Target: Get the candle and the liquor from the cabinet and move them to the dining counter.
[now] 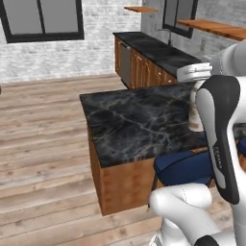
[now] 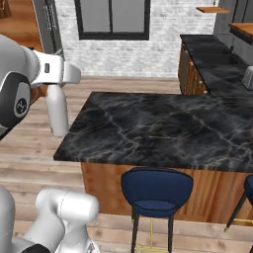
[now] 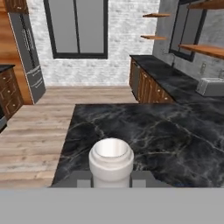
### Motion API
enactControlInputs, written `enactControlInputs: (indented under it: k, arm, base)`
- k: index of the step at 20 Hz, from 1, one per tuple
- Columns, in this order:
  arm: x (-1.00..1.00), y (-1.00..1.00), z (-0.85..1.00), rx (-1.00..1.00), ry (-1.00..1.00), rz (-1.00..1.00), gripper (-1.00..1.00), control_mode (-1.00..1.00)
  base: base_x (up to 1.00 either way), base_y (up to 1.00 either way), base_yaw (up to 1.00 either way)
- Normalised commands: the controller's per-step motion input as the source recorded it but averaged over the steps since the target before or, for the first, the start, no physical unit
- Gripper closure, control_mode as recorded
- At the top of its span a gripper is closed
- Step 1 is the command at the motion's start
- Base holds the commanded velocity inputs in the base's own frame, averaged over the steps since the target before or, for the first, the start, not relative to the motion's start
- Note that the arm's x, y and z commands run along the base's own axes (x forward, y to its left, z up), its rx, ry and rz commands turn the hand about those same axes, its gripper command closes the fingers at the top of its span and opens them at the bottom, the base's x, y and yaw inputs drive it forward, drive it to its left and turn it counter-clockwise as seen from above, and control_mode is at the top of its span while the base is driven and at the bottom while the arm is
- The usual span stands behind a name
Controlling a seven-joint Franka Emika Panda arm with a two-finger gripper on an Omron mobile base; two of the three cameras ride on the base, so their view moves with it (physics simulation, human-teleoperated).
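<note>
My gripper is shut on the neck of the liquor, a pale grey-white bottle that hangs upright in the air. In the hand view its round mouth sits between my gripper's two dark fingertips. The left base view shows part of the liquor behind my forearm. The dining counter, black veined marble on a wooden base, lies just ahead of and below the bottle. The candle is out of view. Reddish wooden shelf slabs of the cabinet hang on the right-hand wall.
Blue-seated stools stand at the island's near side. A long wall counter runs along the right with a silver toaster on it. A steel fridge stands far left. Wooden floor lies open to the left.
</note>
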Motion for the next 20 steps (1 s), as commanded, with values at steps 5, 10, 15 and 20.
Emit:
enactControlInputs:
  k: [5,10,15,20]
  arm:
    - [0.0,0.0,0.0,0.0,0.0,0.0,1.0,1.0]
    - [0.0,0.0,0.0,0.0,0.0,0.0,1.0,1.0]
    - [0.0,0.0,0.0,0.0,0.0,0.0,1.0,1.0]
    - [0.0,0.0,0.0,0.0,0.0,0.0,1.0,1.0]
  base:
    - [0.28,-0.82,0.28]
    - [0.2,-0.67,0.09]
    - [0.23,-0.61,-0.06]
    - [0.49,-0.31,-0.08]
